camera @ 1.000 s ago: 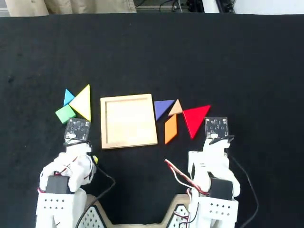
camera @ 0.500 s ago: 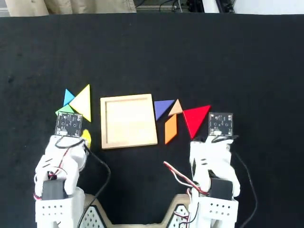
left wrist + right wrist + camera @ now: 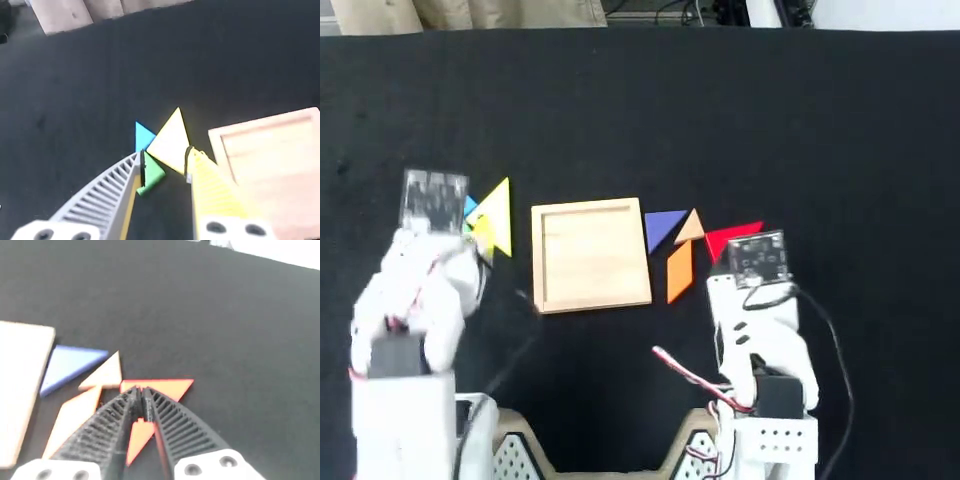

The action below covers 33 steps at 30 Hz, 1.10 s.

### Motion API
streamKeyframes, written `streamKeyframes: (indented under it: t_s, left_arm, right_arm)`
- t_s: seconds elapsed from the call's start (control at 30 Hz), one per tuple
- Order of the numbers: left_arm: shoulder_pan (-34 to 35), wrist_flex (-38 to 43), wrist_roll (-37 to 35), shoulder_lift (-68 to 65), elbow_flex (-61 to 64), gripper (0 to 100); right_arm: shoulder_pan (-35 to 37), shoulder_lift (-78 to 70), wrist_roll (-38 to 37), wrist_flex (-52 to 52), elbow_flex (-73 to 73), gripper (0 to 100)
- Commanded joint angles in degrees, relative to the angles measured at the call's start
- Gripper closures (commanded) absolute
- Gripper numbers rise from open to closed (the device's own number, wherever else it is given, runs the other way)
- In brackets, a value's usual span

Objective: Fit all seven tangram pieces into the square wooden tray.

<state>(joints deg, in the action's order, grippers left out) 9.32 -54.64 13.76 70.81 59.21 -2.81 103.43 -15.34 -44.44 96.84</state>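
Wooden tray sits mid-desk. Left of it lie the yellow triangle, light-blue triangle and green square; left jaws released, spread over the green square and the yellow triangle's edge. Right of it lie the blue triangle, peach triangle, orange parallelogram and red triangle; right jaws clenched, tips together over the red triangle.

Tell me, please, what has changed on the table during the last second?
The left gripper moved forward and to the left, and now hangs open over the green square and yellow triangle. The right gripper, shut, shifted toward the tray, over the red triangle. Nothing was gripped; the pieces and the tray stayed put.
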Motion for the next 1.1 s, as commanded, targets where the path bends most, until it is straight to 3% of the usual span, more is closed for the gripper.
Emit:
streamKeyframes:
  t_s: [0.0, 0.13, 0.33, 0.57, 0.87, 1.07]
  left_arm:
    - [-0.57, -6.68, -6.15, -25.41, -20.97, 84]
    - [-2.33, -11.60, -8.26, -45.80, -32.40, 84]
    - [-2.95, -12.04, -10.73, -69.01, -45.93, 83]
    - [-2.68, -18.81, -19.52, -80.35, -54.81, 54]
    - [3.65, -13.01, -19.16, -90.37, -62.37, 54]
    - [5.23, -11.34, -11.52, -100.84, -65.63, 59]
  right_arm:
    - [2.02, 1.71, -3.96, -4.75, -0.22, 98.3]
    - [2.02, 1.54, -3.96, -5.98, -0.22, 98.3]
    - [1.93, 1.27, -4.04, -6.07, -0.22, 98.3]
    - [2.02, 1.27, -10.46, -8.44, -0.22, 98.3]
    - [2.11, 1.27, -10.73, -8.44, -0.22, 98.3]
    - [2.11, 1.27, -10.73, -8.35, -0.22, 98.3]
